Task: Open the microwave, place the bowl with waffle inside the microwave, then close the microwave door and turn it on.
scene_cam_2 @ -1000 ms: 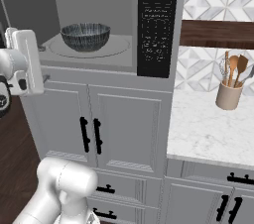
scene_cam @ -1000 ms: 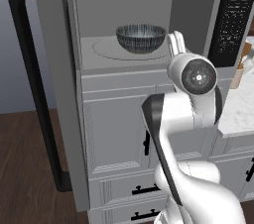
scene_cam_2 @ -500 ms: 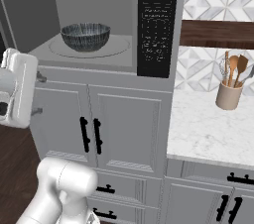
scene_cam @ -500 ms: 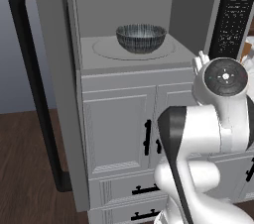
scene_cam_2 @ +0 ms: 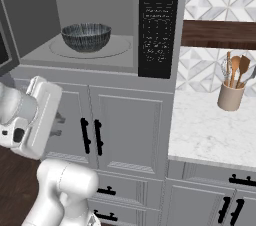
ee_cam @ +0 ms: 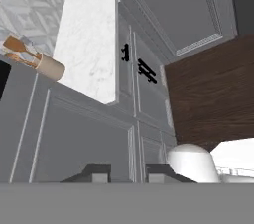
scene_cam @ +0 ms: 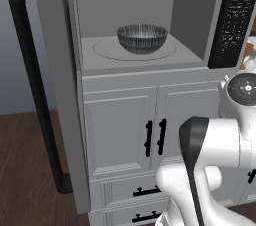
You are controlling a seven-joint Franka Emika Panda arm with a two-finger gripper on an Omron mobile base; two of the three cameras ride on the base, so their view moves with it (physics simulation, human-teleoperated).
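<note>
**Grey cavity holds the bowl; door stands wide**

Grey and ribbed, the bowl [scene_cam: 142, 38] sits inside the microwave [scene_cam: 192, 17], roughly centred on the round turntable [scene_cam_2: 90, 49], clear of the side walls and set back from the front lip. That placement looks deliberate: nothing overhangs the sill, so a swinging door should meet no obstruction. The waffle cannot be made out from these angles; the bowl's rim hides its inside.

The microwave door [scene_cam: 55, 90] is swung fully out to the left, nearly edge-on in the left base view, with its long black bar handle [scene_cam: 35, 90] on the outer side, well away from the cabinet front. Placement seems done; closing the door appears to be the step in hand.

The gripper [ee_cam: 127, 173] hangs low in front of the grey cabinet doors [scene_cam: 150, 135], below the cavity. Its finger tips stand fairly near each other with a small gap between, and nothing lies in that gap. Beyond them the hand view shows cabinet fronts, a marble counter [scene_cam_2: 210, 130] and a utensil jar [scene_cam_2: 231, 95].

Open floor lies left of the cabinets, giving room to reach round the door's outer face. The black button panel [scene_cam_2: 159, 22] on the right is unobstructed.
</note>
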